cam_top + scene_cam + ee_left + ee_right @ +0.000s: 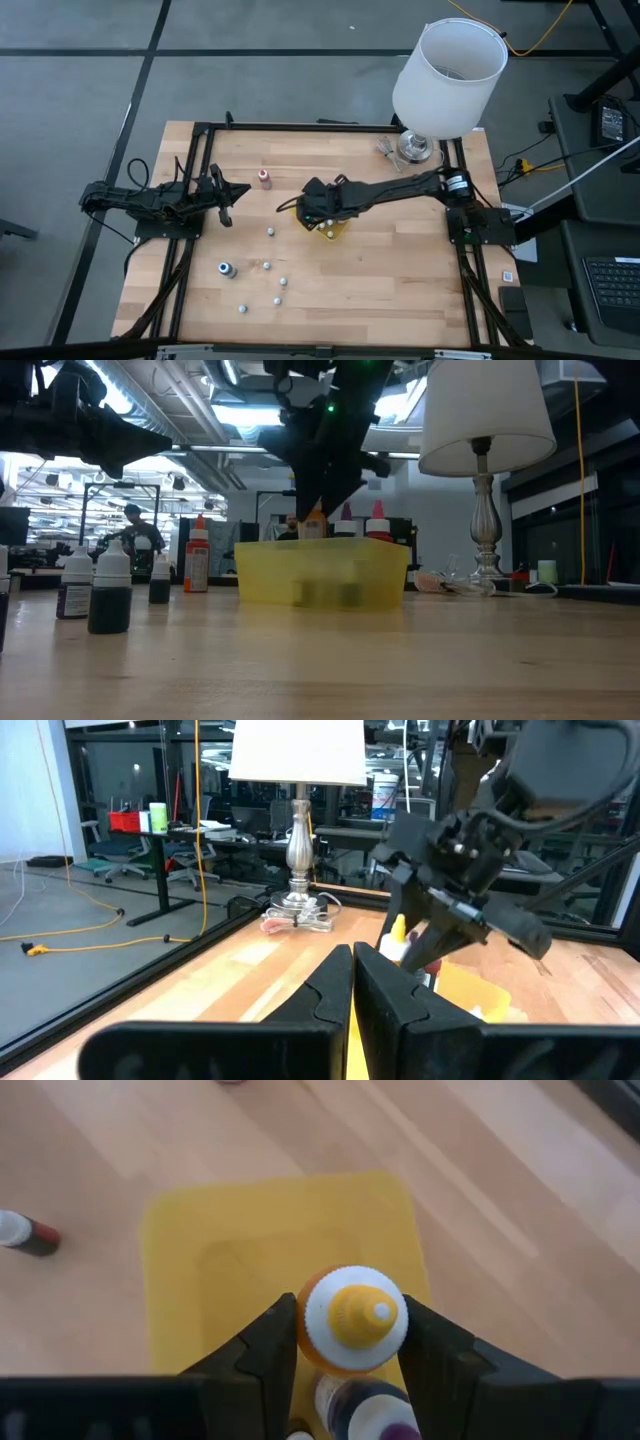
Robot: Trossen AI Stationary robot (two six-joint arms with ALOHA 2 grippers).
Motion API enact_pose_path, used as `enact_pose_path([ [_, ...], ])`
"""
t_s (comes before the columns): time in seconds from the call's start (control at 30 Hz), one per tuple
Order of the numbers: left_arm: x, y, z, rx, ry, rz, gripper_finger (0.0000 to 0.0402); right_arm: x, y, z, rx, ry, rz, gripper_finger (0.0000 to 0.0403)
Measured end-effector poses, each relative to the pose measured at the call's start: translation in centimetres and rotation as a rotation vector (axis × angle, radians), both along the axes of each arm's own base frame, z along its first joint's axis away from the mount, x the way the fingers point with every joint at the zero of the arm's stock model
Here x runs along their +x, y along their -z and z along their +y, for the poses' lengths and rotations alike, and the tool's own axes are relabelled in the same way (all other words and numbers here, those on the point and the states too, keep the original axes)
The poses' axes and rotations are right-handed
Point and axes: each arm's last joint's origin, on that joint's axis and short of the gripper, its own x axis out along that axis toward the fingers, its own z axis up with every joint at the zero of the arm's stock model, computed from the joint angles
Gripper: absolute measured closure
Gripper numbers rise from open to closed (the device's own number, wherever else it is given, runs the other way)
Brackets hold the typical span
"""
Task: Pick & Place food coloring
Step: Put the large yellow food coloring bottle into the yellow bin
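Observation:
My right gripper [350, 1342] hangs over the yellow tray [200, 1240] at mid-table, shut on a food coloring bottle [352, 1318] with an orange body, a white ribbed cap and a yellow tip. A purple-capped bottle [372, 1418] stands in the tray below it. Several more bottles stand loose on the wood near the front left [266, 266], and a red one [264, 178] stands farther back. My left gripper [225, 190] waits shut at the table's left, touching nothing. My right gripper pinches the bottle between its two fingers [265, 1350], at the ribbed white cap [318, 1312] on the bottle's top. The fingers slant down from the table's right side. The bottle hangs upright over the tray [313, 520], cap up.
A white-shaded lamp [445, 75] stands at the far right corner, with clear wrapping [390, 150] by its foot. One small bottle [25, 1232] stands upright near the tray. Bare wood lies right of the tray [410, 260].

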Motion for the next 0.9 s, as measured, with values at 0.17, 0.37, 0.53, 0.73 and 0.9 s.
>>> enact_pose_path([
  [0.17, 0.0, 0.0, 0.0, 0.000, 0.000, -0.001, 0.0389, 0.2, 0.9, 0.0, -0.002, 0.001, 0.022, 0.0251],
  [0.37, 0.0, 0.0, 0.0, 0.000, 0.000, 0.000, 0.0393, -0.3, 2.7, -0.1, 0.004, 0.023, 0.043, 0.0251],
  [0.53, 0.0, 0.0, 0.0, 0.000, -0.001, 0.000, 0.0391, -0.4, 3.0, -0.4, 0.000, 0.025, 0.045, 0.0251],
  [0.73, 0.0, 0.0, 0.0, 0.000, 0.000, 0.000, 0.0389, -0.2, 3.0, -0.6, 0.002, 0.027, 0.030, 0.0251],
  [0.9, 0.0, 0.0, 0.0, 0.000, 0.000, 0.000, 0.0393, -0.3, 3.0, -0.6, 0.002, 0.025, 0.033, 0.0245],
])
